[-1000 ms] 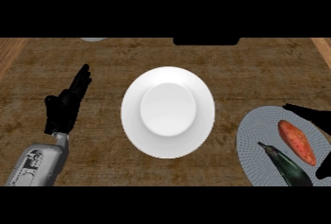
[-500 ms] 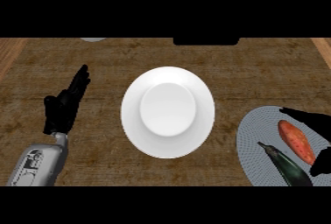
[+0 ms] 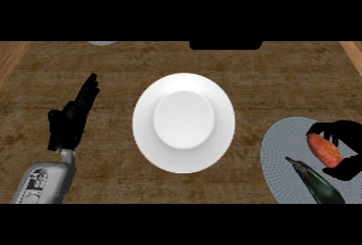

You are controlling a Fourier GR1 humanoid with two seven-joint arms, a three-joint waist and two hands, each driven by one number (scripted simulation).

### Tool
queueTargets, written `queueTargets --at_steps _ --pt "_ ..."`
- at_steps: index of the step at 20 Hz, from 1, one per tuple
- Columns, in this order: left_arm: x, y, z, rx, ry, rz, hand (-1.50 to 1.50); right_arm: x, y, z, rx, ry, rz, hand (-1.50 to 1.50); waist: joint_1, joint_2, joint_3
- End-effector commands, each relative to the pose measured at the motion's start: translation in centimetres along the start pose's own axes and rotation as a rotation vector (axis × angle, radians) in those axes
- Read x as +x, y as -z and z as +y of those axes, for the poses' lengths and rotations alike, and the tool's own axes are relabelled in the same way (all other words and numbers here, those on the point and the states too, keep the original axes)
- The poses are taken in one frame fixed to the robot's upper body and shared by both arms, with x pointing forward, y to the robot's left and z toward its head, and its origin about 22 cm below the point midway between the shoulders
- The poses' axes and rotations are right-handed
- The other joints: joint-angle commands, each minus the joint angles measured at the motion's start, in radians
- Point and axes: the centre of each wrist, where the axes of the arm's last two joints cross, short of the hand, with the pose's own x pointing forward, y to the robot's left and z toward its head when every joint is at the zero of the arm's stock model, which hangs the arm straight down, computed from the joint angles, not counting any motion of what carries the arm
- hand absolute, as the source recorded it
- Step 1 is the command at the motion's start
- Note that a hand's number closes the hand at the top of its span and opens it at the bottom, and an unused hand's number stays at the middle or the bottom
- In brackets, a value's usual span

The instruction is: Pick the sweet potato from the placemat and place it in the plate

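A bare strip of desk (image 3: pixel 249 103) is left between the plate (image 3: pixel 184 160) in the middle and the placemat (image 3: pixel 281 148) at the right edge. The sweet potato (image 3: pixel 324 149) is crowded on its near side by an eggplant (image 3: pixel 317 183) lying just beside it. The left side is occupied by the resting left hand (image 3: pixel 69 123).

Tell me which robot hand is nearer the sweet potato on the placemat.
Right. The right robot hand curls round the sweet potato on the placemat at the view's right; the left robot hand rests open beside the plate, at the view's left.
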Motion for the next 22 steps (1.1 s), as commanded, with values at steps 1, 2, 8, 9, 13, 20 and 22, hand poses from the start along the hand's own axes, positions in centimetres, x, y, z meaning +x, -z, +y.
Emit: queueTargets --at_steps 1,2,8,9,13,20,22 --pt "0.1 1.8 -0.3 -0.017 0.001 0.001 0.00 0.7 0.6 -0.7 -0.024 -0.003 -0.016 1.50 -0.005 0.002 0.002" --pt "0.3 1.0 -0.8 0.023 0.003 0.002 0.00 0.5 -0.6 1.5 -0.042 0.038 0.104 1.50 -0.012 0.000 0.001" --pt "-1.2 -0.3 1.6 0.088 0.017 0.059 0.00 3.8 -1.6 8.6 -0.204 0.213 0.519 1.50 -0.104 -0.026 -0.005" --pt "-1.5 -0.7 2.0 0.086 -0.003 0.061 0.00 4.5 -2.5 8.6 -0.247 0.228 0.534 1.50 -0.099 -0.029 -0.006" --pt "-0.5 -0.2 2.3 0.082 0.013 0.045 0.00 9.7 -5.2 6.7 -0.497 0.234 0.519 1.50 -0.096 -0.026 -0.006" --pt "-0.4 -0.8 1.1 0.043 0.004 0.035 0.00 18.1 -11.5 3.9 -0.914 0.212 0.338 1.50 -0.045 -0.016 -0.001" --pt "0.2 -1.1 0.7 0.001 -0.007 0.033 0.00 20.4 -13.4 3.4 -0.951 0.193 0.292 1.50 -0.027 -0.013 -0.001"
